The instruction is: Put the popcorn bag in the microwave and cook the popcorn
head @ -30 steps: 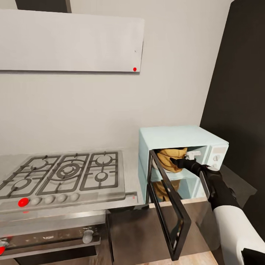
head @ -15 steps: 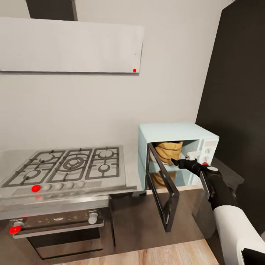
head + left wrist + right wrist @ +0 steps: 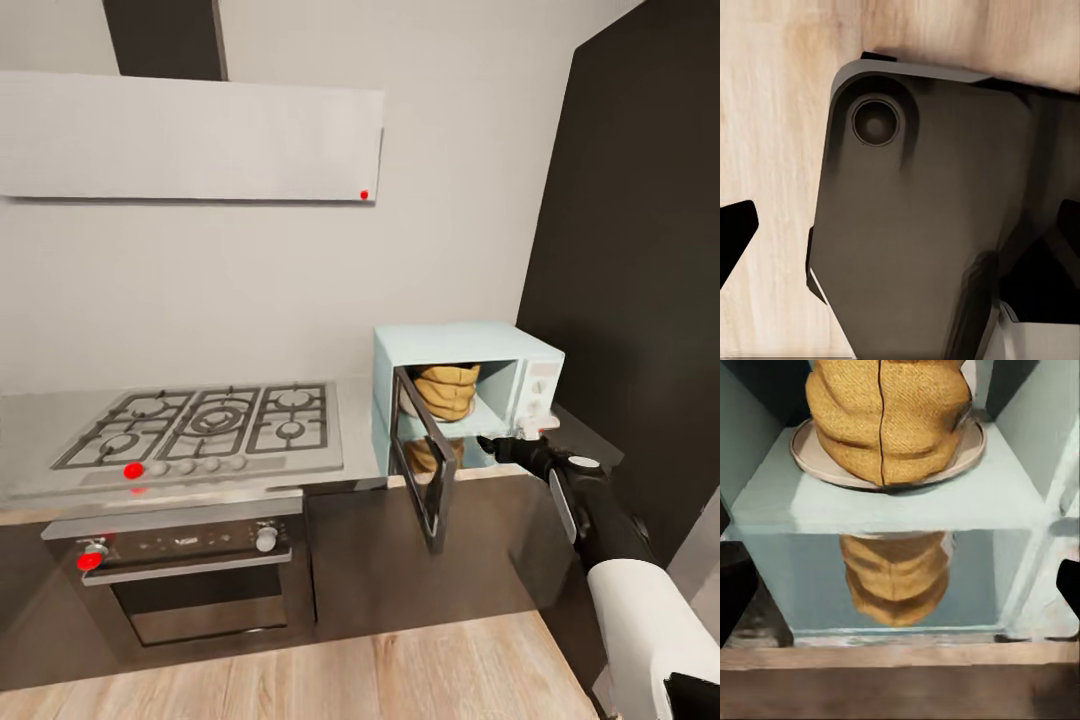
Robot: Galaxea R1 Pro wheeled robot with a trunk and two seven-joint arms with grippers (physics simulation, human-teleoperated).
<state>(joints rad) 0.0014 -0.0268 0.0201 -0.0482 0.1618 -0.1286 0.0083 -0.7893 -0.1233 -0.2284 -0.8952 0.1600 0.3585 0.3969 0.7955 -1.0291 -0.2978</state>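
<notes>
The popcorn bag (image 3: 445, 392) sits on the round turntable plate (image 3: 810, 461) inside the mint-blue microwave (image 3: 460, 345), whose black glass door (image 3: 422, 470) hangs open over the countertop (image 3: 360, 440); the right gripper (image 3: 492, 445), fingers spread and empty, hovers just outside the opening; a gas hob (image 3: 205, 425) lies alongside.

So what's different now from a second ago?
The right gripper pulled back out of the microwave, apart from the popcorn bag. The camera backed away too, so everything looks smaller. The bag stayed inside on its plate, door still open.
</notes>
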